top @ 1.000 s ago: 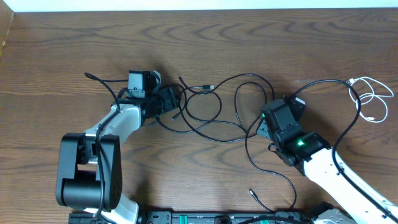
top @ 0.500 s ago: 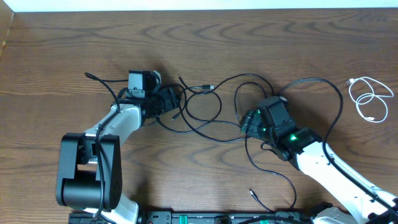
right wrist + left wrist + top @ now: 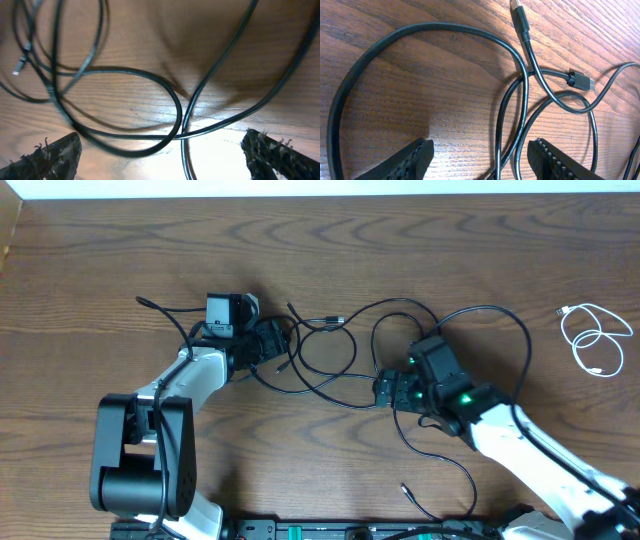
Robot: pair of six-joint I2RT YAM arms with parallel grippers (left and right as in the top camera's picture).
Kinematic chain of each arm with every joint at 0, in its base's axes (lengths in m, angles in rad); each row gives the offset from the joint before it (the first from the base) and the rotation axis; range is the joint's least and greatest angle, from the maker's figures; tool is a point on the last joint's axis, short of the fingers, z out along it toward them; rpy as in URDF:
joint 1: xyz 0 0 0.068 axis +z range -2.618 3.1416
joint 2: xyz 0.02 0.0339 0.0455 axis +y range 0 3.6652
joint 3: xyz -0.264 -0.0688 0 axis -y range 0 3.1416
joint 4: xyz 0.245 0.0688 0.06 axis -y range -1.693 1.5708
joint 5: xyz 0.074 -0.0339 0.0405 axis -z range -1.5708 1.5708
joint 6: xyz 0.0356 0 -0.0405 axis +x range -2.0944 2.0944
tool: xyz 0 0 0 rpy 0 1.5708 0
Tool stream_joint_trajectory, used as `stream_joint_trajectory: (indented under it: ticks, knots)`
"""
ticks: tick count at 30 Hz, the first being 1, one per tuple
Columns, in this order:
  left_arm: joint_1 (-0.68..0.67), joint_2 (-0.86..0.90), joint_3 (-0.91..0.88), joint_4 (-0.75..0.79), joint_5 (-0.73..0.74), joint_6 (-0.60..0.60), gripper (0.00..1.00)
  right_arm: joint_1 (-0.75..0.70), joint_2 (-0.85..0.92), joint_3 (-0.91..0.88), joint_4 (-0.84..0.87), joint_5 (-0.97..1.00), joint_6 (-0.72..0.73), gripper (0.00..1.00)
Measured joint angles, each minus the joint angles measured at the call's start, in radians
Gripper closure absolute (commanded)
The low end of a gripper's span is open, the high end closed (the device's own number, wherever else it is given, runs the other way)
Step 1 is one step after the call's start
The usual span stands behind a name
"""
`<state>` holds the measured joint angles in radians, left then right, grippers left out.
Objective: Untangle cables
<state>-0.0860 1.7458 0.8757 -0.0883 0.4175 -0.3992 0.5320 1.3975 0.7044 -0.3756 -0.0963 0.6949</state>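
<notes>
A tangle of thin black cables (image 3: 330,355) lies mid-table between my two arms. My left gripper (image 3: 283,345) rests at its left side, open; in the left wrist view the gripper (image 3: 480,162) has black cable strands (image 3: 520,145) running between its fingers (image 3: 410,160) without being pinched, and a small plug (image 3: 580,80) lies ahead. At the tangle's right side my right gripper (image 3: 383,390) stands wide open. Its wrist view shows the gripper (image 3: 162,160) low over crossing black cables (image 3: 182,131), touching none. A white cable (image 3: 592,340) lies coiled far right, apart from everything.
A black cable loop (image 3: 500,320) arcs over my right arm, and a loose cable end (image 3: 405,490) lies near the front. The left arm base (image 3: 140,460) and a black rail (image 3: 330,530) occupy the front edge. The table's back edge (image 3: 320,194) runs along the top.
My right gripper has travelled left to the tangle's right side and opened wide. The black loop behind it shifted left with the arm. Left gripper and white cable stayed put.
</notes>
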Motion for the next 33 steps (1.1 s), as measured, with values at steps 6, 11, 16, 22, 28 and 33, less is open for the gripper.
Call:
stream_joint_trajectory:
  ticks: [6,11,16,22,28,33]
  knots:
    - [0.0,0.0,0.0,0.0,0.0,0.0,0.34,0.037,0.138,0.0,0.042,0.025,0.018,0.16]
    - [0.0,0.0,0.0,0.0,0.0,0.0,0.34,0.04,0.18,0.019,0.065,0.071,0.034,0.37]
    - [0.0,0.0,0.0,0.0,0.0,0.0,0.34,0.04,0.193,0.024,0.065,0.123,0.058,0.27]
    - [0.0,0.0,0.0,0.0,0.0,0.0,0.34,0.04,0.188,0.045,-0.017,0.156,0.056,0.21]
    - [0.0,0.0,0.0,0.0,0.0,0.0,0.34,0.04,0.097,0.066,-0.069,0.156,0.04,0.26]
    - [0.0,0.0,0.0,0.0,0.0,0.0,0.34,0.04,0.035,0.094,-0.047,0.161,0.028,0.44]
